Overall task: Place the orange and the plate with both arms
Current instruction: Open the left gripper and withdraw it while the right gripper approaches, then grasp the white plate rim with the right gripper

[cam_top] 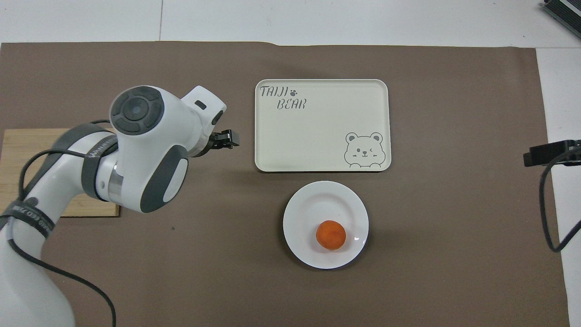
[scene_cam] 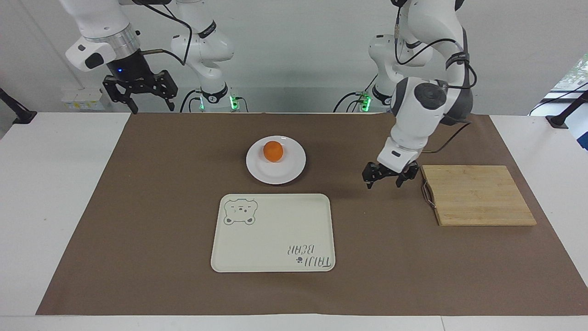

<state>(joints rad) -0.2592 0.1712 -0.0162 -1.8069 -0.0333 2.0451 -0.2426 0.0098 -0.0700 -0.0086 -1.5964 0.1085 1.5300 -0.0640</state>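
Observation:
The orange point(scene_cam: 273, 151) point(cam_top: 331, 235) lies on the white plate point(scene_cam: 281, 177) point(cam_top: 317, 204), on the part of it nearer the robots. My left gripper point(scene_cam: 384, 184) hangs open and empty, raised well above the brown mat, between the plate and the cutting board, close to the board's metal handle. In the overhead view the arm's wrist covers most of the left gripper point(cam_top: 225, 139); only a black tip shows. My right gripper point(scene_cam: 152, 109) waits open and raised at the right arm's end of the table, near its base, holding nothing.
A cream tray with a bear drawing point(scene_cam: 275, 232) point(cam_top: 317, 127) lies just farther from the robots than the plate. A bamboo cutting board point(scene_cam: 477, 195) point(cam_top: 27, 150) sits at the left arm's end. A brown mat point(scene_cam: 161, 207) covers the table.

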